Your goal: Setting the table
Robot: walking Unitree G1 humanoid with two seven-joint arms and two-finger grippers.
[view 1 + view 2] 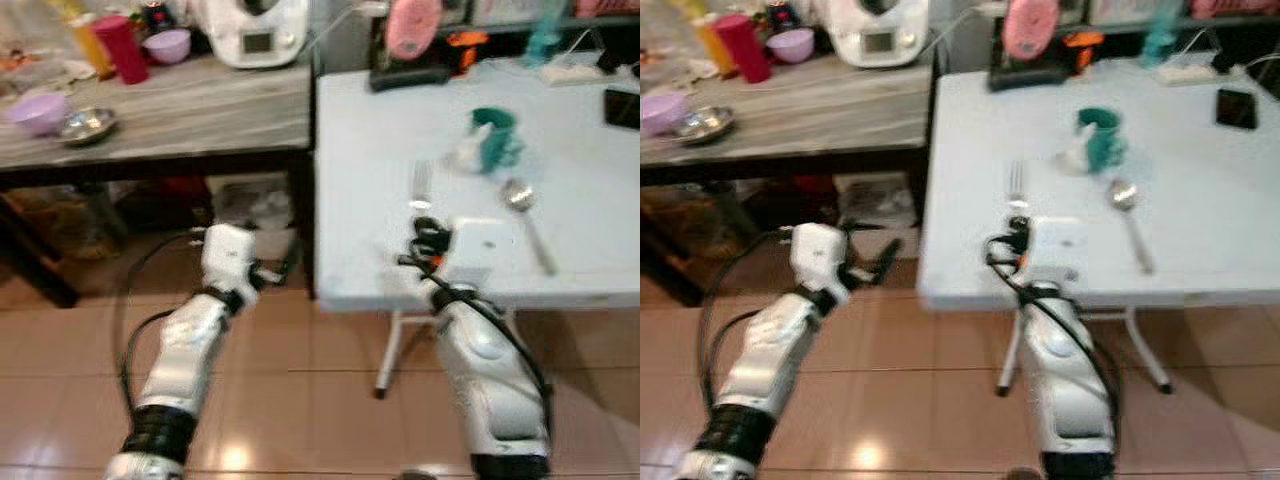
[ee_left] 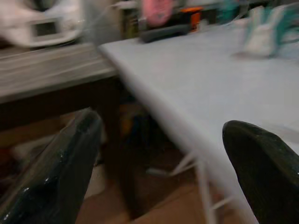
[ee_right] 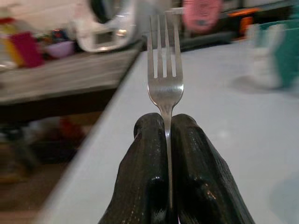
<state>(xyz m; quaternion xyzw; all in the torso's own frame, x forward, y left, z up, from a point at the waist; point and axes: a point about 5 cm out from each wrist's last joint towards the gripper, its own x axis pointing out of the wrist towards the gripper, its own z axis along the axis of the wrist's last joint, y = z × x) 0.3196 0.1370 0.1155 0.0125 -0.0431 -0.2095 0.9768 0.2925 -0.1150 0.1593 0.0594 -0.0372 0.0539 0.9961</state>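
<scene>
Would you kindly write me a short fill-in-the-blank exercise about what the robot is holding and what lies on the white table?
1. The right claw is shut on a ____.
2. The spoon lies on the white ____.
3. The left claw hangs open over the ____, beside the table.
4. The colour of the mug is ____.

Missing words: fork; table; floor; teal

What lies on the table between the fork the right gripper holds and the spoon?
In the left eye view, nothing lies on the table between the fork, held by the right gripper, and the spoon.
</scene>
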